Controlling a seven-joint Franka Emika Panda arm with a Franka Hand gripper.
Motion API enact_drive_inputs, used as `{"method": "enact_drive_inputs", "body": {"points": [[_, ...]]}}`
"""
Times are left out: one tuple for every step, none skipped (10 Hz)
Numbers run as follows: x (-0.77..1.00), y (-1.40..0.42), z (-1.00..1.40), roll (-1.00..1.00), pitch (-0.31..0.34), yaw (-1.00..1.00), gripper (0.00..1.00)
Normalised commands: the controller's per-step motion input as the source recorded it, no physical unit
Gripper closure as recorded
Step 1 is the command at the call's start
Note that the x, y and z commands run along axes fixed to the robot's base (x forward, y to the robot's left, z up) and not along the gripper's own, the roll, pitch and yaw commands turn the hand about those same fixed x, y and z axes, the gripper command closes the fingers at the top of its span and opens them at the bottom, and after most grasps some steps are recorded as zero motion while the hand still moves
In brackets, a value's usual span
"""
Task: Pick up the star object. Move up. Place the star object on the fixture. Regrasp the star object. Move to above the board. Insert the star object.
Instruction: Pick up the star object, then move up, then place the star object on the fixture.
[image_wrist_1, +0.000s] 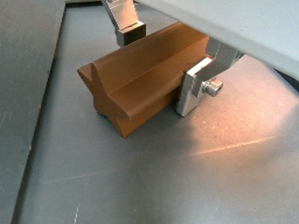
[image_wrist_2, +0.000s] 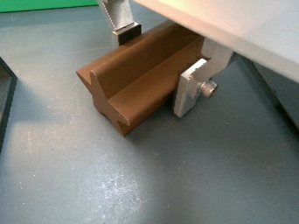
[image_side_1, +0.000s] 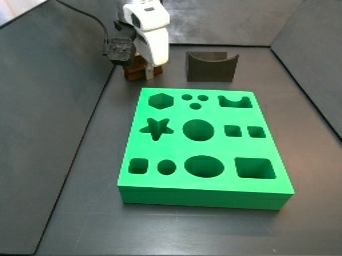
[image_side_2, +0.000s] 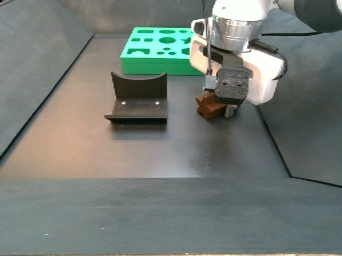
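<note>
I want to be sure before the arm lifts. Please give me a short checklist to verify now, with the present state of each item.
1. Gripper straddles the star object, one finger on each side: ok.
2. Pads pressed firmly on the star object: cannot tell.
3. Star object lies on the floor, not lifted: ok.
4. Fixture notch free to receive it: ok.
5. Board star hole unobstructed: ok.

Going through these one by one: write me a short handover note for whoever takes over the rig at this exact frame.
Gripper: low over the floor, silver fingers either side of the small brown star-profiled prism; cannot tell whether the pads are pressed firmly on it.
Prism: on the floor, beside the dark notched fixture.
Bright green board with cut-out holes: all holes empty.
Done: approach; cannot tell whether the grasp is complete.
Left: lift, place on fixture, regrasp, move above board, insert.
</note>
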Motion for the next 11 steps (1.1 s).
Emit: {"method": "enact_drive_inputs", "body": {"points": [[0.0, 0.0, 0.0, 0.0, 0.0, 0.0, 1.0], [0.0, 0.0, 0.0, 0.0, 0.0, 0.0, 1.0], [0.0, 0.0, 0.0, 0.0, 0.0, 0.0, 1.0], [0.0, 0.0, 0.83, 0.0, 0.0, 0.0, 1.0], [-0.02, -0.02, 0.79, 0.0, 0.013, 0.01, 1.0], [-0.04, -0.01, 0.68, 0.01, 0.009, 0.01, 1.0], [-0.04, 0.0, 0.57, 0.02, 0.013, 0.0, 1.0], [-0.03, 0.0, 0.45, 0.03, 0.028, -0.01, 1.0], [-0.02, 0.01, 0.27, 0.05, 0.042, -0.01, 1.0], [0.0, 0.0, 1.0, 0.0, 0.0, 0.0, 1.0], [0.0, 0.0, 1.0, 0.01, 0.008, -0.01, 1.0]]}}
